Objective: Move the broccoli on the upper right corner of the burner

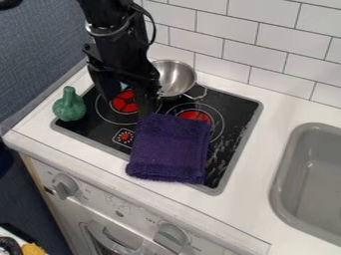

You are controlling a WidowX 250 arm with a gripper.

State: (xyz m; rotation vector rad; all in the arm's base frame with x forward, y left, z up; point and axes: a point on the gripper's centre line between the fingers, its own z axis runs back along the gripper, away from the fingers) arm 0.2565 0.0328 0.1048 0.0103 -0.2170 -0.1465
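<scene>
White knobs (65,187) are sticking out of the front panel (136,211), nearest. Purple towel (170,148) is lying folded over the near part of the black stovetop (228,144), partly covering the right burner ring. Sink (286,187) is sitting to the right in the white surface (281,107). Broccoli (69,105) is standing stem up at the stovetop's left corner. Gripper (124,99) is hanging over the left burner, fingers spread. Metal pot (175,75) is sitting behind, tiled wall (236,35) backing everything.

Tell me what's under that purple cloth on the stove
The purple cloth lies over part of the black cooktop and overlaps one red burner, whose far side shows. Anything else underneath is covered, so I can't tell.
</scene>
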